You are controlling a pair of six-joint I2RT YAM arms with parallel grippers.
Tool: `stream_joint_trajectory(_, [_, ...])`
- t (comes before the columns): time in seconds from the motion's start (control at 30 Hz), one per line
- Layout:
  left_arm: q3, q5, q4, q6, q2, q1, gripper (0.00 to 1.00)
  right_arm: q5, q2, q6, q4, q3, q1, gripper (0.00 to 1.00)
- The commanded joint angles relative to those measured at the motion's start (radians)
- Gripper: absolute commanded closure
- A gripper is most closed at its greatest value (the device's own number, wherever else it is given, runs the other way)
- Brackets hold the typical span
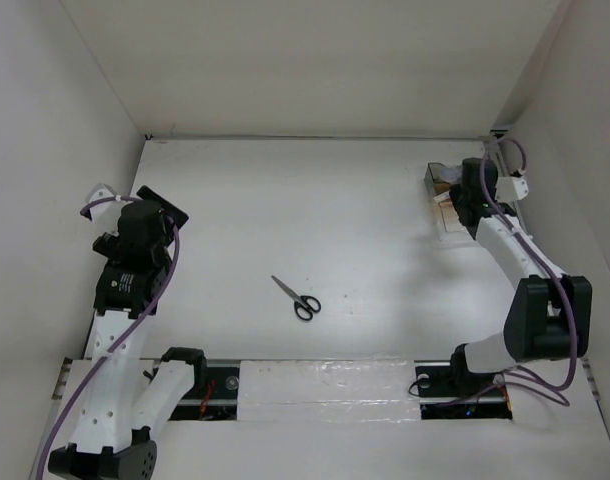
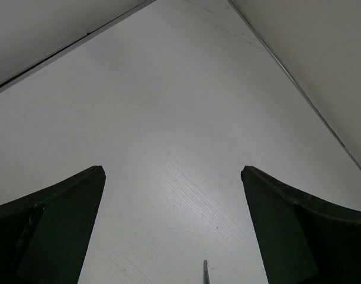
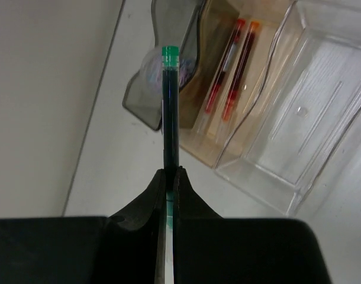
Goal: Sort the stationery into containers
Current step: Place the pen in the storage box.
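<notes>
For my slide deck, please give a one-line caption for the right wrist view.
Right gripper holds a green-capped pen near the smoky organiser containing two red pens.

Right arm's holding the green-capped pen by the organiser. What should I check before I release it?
1. Right gripper shut on the thin dark green-capped pen: ok.
2. Pen's tip above a compartment of the translucent smoky-brown plastic organiser, not its rim: cannot tell.
3. Room in it beside the two red pens: ok.
4. Left gripper open, empty, away from the organiser: ok.
5. Black-handled silver scissors mid-table, apart from both grippers: ok.
</notes>
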Motion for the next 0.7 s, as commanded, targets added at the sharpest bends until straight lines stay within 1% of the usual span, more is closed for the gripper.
stream_joint_trajectory(0.0, [0.003, 0.020, 0.034, 0.022, 0.002, 0.002, 0.00, 0.010, -0.029, 0.087, 0.094, 0.016, -0.075, 1.00])
stream_joint_trajectory(0.1, [0.003, 0.032, 0.044, 0.031, 0.002, 0.002, 0.00, -0.042, 0.045, 0.087, 0.094, 0.070, -0.135, 1.00])
stream_joint_trajectory(0.13, [0.003, 0.032, 0.044, 0.031, 0.002, 0.002, 0.00, -0.094, 0.071, 0.087, 0.094, 0.110, -0.172, 1.00])
stream_joint_trajectory(0.17, [0.003, 0.043, 0.044, 0.031, 0.002, 0.002, 0.00, -0.114, 0.126, 0.071, 0.094, 0.133, -0.187, 1.00])
stream_joint_trajectory(0.23, [0.003, 0.043, 0.044, 0.040, 0.002, 0.002, 0.00, -0.125, 0.174, 0.071, 0.055, 0.174, -0.213, 1.00])
stream_joint_trajectory(0.3, [-0.007, 0.053, 0.053, 0.040, 0.002, 0.002, 0.00, -0.153, 0.230, 0.080, 0.054, 0.205, -0.232, 1.00])
stream_joint_trajectory(0.4, [-0.007, 0.053, 0.053, 0.049, 0.002, 0.002, 0.00, -0.197, 0.276, 0.091, 0.077, 0.220, -0.243, 1.00])
stream_joint_trajectory(0.6, [-0.007, 0.086, 0.062, 0.059, 0.002, 0.002, 0.00, -0.219, 0.327, 0.091, 0.096, 0.242, -0.243, 1.00])
stream_joint_trajectory(0.67, [-0.007, 0.086, 0.062, 0.059, 0.002, 0.002, 0.00, -0.219, 0.336, 0.114, 0.106, 0.242, -0.243, 1.00])
